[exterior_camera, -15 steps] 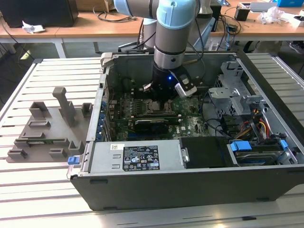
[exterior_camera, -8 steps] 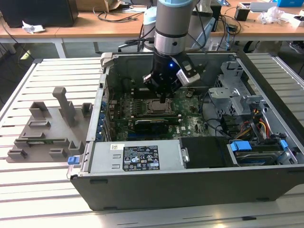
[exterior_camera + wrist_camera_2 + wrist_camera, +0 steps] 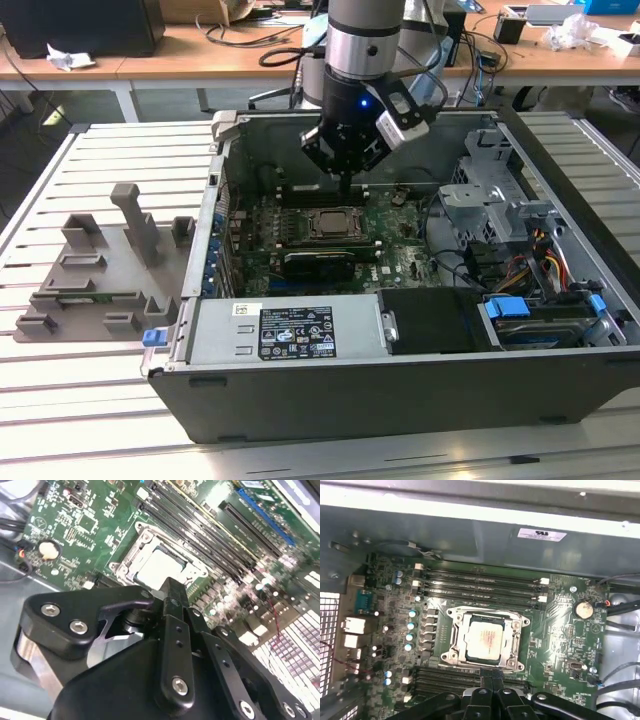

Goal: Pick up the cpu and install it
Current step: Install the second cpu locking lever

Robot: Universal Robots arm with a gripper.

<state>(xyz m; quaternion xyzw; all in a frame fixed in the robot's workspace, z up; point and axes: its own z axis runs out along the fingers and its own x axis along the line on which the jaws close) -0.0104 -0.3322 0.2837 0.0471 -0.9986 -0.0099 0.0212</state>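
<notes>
While apparently seated in its socket (image 3: 486, 641), cpu (image 3: 485, 638) gleams — tool (image 3: 343, 178) above.

My gripper (image 3: 172, 592) is matt black, plastic by the look of it, set with shiny steel screws. The cpu (image 3: 484, 637) has a smooth, satin metal lid. The socket frame (image 3: 512, 642) around it is bright bare metal. The motherboard (image 3: 560, 645) is glossy green. The case wall (image 3: 400, 395) is dull grey metal; the holder tray (image 3: 95, 275) looks like matt grey plastic.
</notes>
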